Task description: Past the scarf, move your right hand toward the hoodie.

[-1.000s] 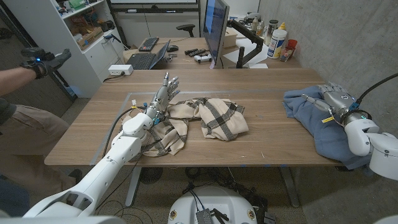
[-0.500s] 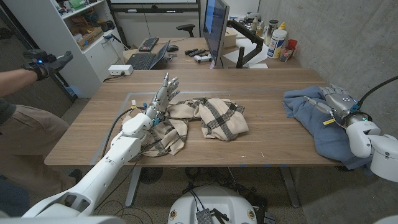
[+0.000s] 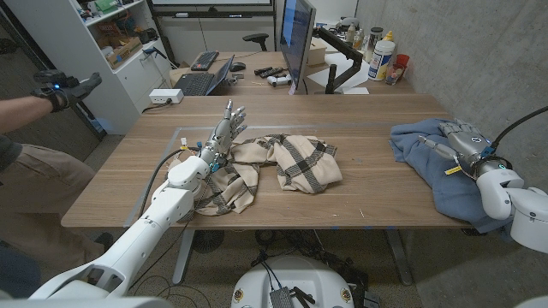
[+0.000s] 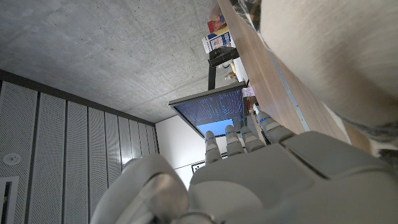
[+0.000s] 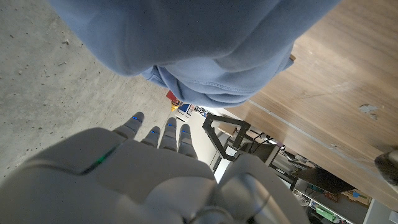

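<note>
- The hoodie (image 3: 445, 171) lies at the worktop's (image 3: 377, 120) 3 o'clock edge.
- The right robot hand (image 3: 462, 141) hovers above it, fingers apart, gripping nothing.
- The left robot hand (image 3: 224, 133), fingers apart, stands beside the scarf (image 3: 282, 162).

The left arm (image 3: 163, 214) comes in from the lower left corner and stretches straight forward over the bench. Its left hand (image 3: 224, 133) is raised off the surface, with the fingers (image 3: 235, 114) extended, close together and pointing away from the robot, holding nothing. The right arm (image 3: 514, 201) enters from the lower right, bent at the wrist. Its right hand (image 3: 462, 137) is at the far right, back up, with its fingers (image 5: 155, 134) straight, side by side and reaching forward, nothing between them.
</note>
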### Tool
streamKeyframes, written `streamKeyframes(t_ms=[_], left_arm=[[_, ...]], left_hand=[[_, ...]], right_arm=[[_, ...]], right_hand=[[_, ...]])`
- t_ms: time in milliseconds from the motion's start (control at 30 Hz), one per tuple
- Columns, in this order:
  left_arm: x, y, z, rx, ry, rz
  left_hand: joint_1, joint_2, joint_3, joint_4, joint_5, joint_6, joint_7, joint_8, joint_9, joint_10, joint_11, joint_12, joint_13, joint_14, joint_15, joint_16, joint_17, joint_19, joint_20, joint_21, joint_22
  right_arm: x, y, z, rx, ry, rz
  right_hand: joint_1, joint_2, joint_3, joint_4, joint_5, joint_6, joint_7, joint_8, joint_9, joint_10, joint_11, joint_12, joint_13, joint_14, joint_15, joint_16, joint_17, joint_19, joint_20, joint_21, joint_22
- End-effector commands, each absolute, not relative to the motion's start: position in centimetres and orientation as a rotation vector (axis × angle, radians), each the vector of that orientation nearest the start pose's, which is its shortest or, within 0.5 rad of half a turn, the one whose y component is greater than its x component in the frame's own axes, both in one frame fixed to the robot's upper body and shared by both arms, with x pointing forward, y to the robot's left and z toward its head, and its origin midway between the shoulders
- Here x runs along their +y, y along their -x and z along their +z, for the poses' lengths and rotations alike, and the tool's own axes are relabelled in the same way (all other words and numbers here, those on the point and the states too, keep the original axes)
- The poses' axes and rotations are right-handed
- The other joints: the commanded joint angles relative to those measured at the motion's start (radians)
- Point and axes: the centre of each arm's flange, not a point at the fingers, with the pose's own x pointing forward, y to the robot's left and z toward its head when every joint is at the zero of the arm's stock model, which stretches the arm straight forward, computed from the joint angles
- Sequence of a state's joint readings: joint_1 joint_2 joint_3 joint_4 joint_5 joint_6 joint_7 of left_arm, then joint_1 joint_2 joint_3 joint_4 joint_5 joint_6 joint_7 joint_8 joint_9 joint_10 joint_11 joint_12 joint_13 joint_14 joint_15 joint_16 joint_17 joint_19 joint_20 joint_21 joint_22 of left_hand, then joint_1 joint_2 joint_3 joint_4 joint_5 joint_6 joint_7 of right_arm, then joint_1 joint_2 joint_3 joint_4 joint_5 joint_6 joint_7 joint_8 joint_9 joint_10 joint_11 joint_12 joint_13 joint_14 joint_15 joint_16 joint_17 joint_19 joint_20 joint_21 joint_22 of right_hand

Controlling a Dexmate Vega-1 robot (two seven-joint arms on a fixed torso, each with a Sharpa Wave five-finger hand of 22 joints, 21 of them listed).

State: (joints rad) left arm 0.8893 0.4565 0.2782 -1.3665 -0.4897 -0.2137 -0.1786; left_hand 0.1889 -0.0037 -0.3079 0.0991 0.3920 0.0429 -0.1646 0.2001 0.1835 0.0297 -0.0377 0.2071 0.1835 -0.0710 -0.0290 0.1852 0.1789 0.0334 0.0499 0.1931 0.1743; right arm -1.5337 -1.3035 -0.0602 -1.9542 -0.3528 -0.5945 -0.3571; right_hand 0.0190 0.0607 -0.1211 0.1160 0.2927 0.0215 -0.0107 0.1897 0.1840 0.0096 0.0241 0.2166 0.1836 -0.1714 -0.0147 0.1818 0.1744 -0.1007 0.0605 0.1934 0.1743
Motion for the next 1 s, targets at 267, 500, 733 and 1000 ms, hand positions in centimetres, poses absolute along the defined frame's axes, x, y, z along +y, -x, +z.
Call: streamKeyframes(t_ms=[267, 500, 733, 1000], left_arm=[[26.75, -64.23, -3.3, -0.576, -0.083, -0.325], [26.74, -64.14, -3.38, -0.575, -0.082, -0.322], [26.77, -64.05, -3.45, -0.574, -0.082, -0.319], [26.66, -64.08, -3.6, -0.573, -0.08, -0.321]], left_hand=[[0.009, 0.0, -0.009, 0.002, 0.001, 0.006, -0.002, -0.003, 0.004, 0.003, -0.001, -0.004, 0.005, -0.009, -0.003, 0.003, 0.002, 0.0, -0.001, 0.001, 0.003], [0.009, 0.0, -0.009, 0.002, 0.001, 0.005, -0.001, -0.003, 0.004, 0.004, -0.001, -0.003, 0.005, -0.009, -0.003, 0.003, 0.002, -0.001, -0.001, 0.001, 0.003], [0.009, 0.0, -0.009, 0.002, 0.001, 0.006, -0.001, -0.003, 0.004, 0.003, 0.0, -0.004, 0.005, -0.009, -0.002, 0.003, 0.002, 0.0, -0.001, 0.002, 0.003], [0.009, 0.0, -0.009, 0.002, 0.001, 0.005, -0.001, -0.003, 0.004, 0.004, -0.001, -0.003, 0.005, -0.01, -0.001, 0.003, 0.002, 0.0, -0.001, 0.001, 0.003]], right_arm=[[-46.77, -49.51, -4.88, -0.187, 1.651, -0.525], [-46.82, -49.66, -5.09, -0.183, 1.655, -0.517], [-46.83, -49.67, -5.34, -0.178, 1.658, -0.513], [-46.72, -49.58, -5.48, -0.175, 1.658, -0.509]], right_hand=[[-0.002, -0.005, -0.011, 0.003, 0.01, 0.003, -0.004, 0.002, 0.001, -0.001, -0.004, 0.003, 0.005, -0.026, -0.004, 0.001, 0.005, 0.006, 0.004, 0.006, 0.005], [-0.002, -0.004, -0.011, 0.003, 0.012, 0.003, -0.003, 0.001, 0.001, -0.002, -0.004, 0.002, 0.005, -0.026, -0.004, 0.001, 0.005, 0.006, 0.004, 0.006, 0.005], [-0.002, -0.004, -0.012, 0.003, 0.013, 0.002, -0.003, 0.001, 0.001, -0.003, -0.005, 0.002, 0.006, -0.026, -0.003, 0.001, 0.004, 0.006, 0.004, 0.005, 0.005], [-0.002, -0.003, -0.013, 0.004, 0.014, 0.002, -0.002, 0.001, 0.001, -0.003, -0.004, 0.003, 0.006, -0.026, -0.004, 0.001, 0.004, 0.006, 0.003, 0.005, 0.005]])
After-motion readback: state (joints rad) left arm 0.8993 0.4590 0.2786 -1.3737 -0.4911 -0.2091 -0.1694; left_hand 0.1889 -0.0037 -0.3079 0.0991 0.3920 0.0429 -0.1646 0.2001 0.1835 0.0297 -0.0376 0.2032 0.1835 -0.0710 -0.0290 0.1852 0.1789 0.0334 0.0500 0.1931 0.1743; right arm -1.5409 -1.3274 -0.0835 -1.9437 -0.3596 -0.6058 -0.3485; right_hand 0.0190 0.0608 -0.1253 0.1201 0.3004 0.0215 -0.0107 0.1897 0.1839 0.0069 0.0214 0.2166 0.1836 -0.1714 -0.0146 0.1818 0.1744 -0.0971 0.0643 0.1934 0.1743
